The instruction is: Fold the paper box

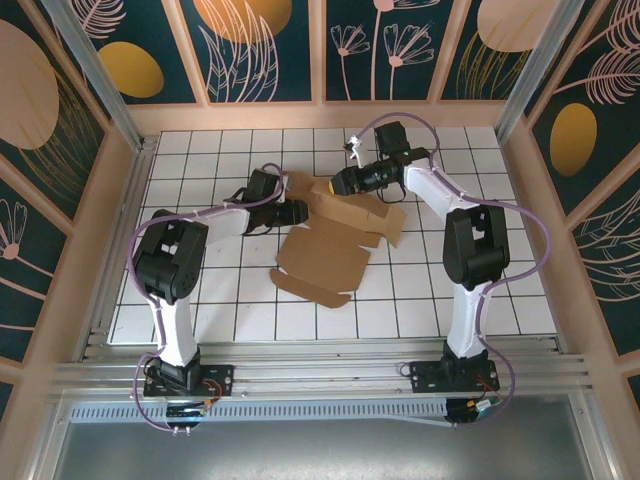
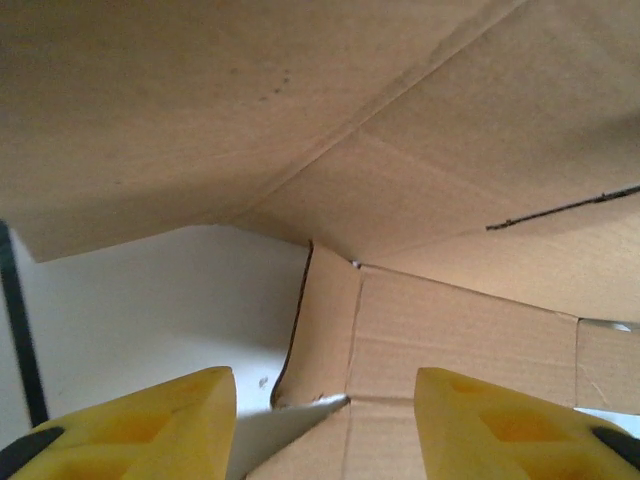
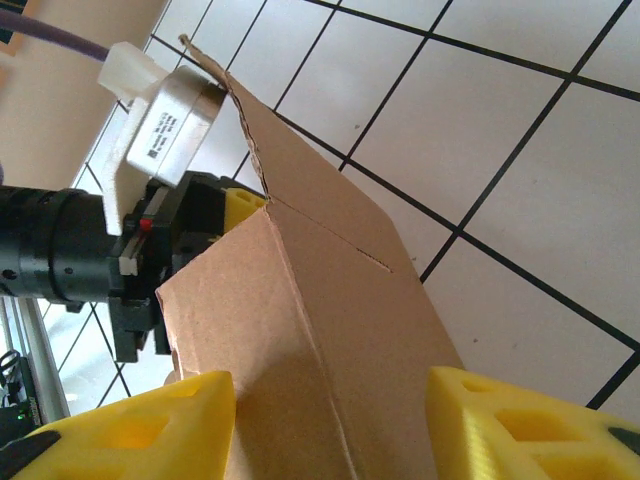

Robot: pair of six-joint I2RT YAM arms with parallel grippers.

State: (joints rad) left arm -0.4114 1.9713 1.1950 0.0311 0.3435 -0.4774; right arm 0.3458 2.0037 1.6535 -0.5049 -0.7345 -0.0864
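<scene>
White gridded table (image 1: 200, 300) lies beneath everything. The left gripper (image 2: 325, 390) has its jaws apart, with a flap of the paper box (image 1: 325, 255) reaching into the gap. The right gripper (image 3: 330, 390) straddles a raised fold that fills its gap; whether it clamps, I cannot tell. Further out, the box sprawls part-unfolded mid-table between both arms.

Bright, even overhead light; soft shadows edge the flat brown cardboard sheet (image 1: 325, 262); close-up wrist views look slightly soft.
</scene>
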